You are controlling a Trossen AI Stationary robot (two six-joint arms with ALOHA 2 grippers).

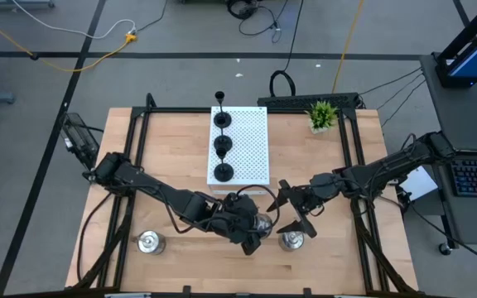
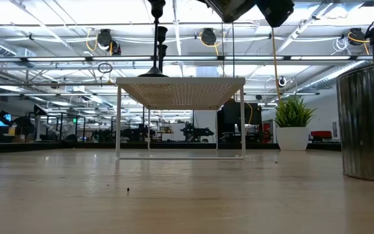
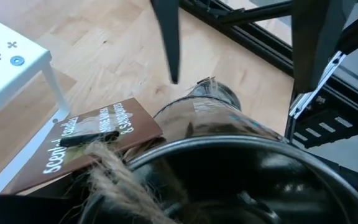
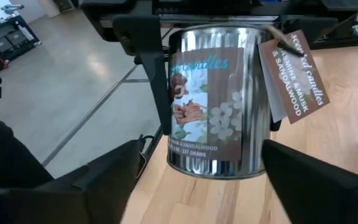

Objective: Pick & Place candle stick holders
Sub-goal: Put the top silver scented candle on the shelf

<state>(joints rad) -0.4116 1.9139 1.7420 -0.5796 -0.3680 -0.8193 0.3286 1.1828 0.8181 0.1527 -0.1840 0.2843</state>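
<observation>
Shiny tin (image 4: 219,106) at 6 o'clock on counter (image 1: 172,149), clasped in left claw (image 1: 253,232). Right claw (image 1: 296,217) gapes wide, empty, flanking it. Likely rigid, slick, weighty; best gripped mid-wall.

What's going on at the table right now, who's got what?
The left gripper holds a silver candle tin off the table near the front edge. The right gripper faces it, fingers open on either side of the tin, not touching. Three black candlestick holders stand in a row on the white perforated board. Two more silver tins sit on the table.
</observation>
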